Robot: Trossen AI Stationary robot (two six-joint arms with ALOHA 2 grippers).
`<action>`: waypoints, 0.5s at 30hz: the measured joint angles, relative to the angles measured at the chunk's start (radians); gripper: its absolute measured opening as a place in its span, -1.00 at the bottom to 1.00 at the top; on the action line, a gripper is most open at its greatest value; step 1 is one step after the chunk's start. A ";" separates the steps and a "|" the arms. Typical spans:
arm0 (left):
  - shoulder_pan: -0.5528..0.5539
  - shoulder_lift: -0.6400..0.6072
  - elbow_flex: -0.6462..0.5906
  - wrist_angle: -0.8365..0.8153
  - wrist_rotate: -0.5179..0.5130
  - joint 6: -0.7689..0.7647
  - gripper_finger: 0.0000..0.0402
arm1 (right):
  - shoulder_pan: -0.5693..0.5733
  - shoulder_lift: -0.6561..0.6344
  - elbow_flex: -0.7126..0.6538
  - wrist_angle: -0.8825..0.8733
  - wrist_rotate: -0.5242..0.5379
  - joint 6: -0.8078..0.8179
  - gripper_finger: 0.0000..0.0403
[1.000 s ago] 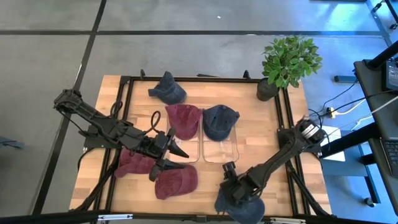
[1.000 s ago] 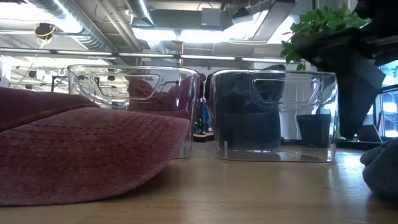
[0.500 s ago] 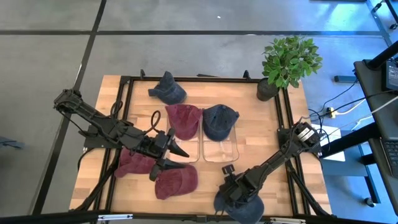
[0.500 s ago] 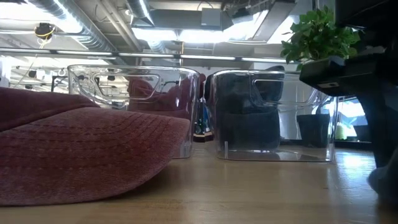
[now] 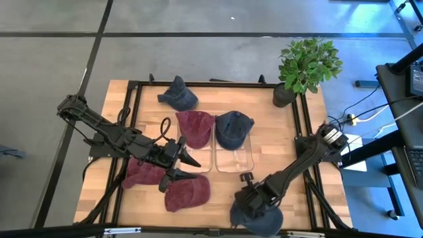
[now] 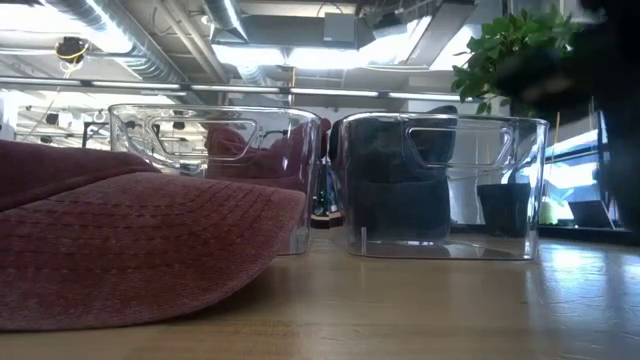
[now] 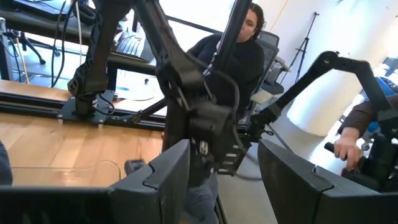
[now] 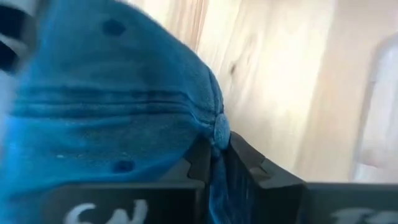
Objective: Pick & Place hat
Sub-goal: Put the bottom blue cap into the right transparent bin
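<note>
Down at the bottom edge of the high view, right of centre, the right tool (image 5: 253,210) has its fingers pinched tight on a blue hat (image 5: 259,218); the right wrist view shows the cloth gathered between the two dark fingers (image 8: 200,163), with bare tabletop (image 8: 273,74) behind it. The low view catches that arm only as a dark blur at its right edge.

The left tool (image 5: 187,168) sits left of centre in the high view, its fingers (image 7: 166,174) spread apart with nothing between them, over the near end of the left clear bin (image 5: 200,160). Just below it lies a maroon hat (image 5: 187,194), and another maroon hat (image 5: 142,173) lies under the arm to its left.

In the middle of the frame, a third maroon hat (image 5: 195,127) rests at the far end of the left bin, a navy hat (image 5: 234,128) at the far end of the right clear bin (image 5: 233,158). One more navy hat (image 5: 178,94) lies near the top edge of the tabletop, and a potted plant (image 5: 305,65) stands at the upper right corner.
</note>
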 joint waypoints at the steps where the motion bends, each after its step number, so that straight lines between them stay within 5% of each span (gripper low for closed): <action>1: 0.000 0.000 0.000 0.000 0.000 -0.005 -0.08 | 0.000 -0.027 0.000 -0.001 0.001 0.020 -0.84; 10: 0.000 0.000 0.000 0.000 0.002 -0.023 -0.08 | 0.000 -0.291 0.046 -0.014 0.095 0.096 -0.84; 15: 0.000 0.000 0.000 0.000 0.001 -0.023 -0.08 | 0.000 -0.385 0.204 -0.085 0.273 0.096 -0.84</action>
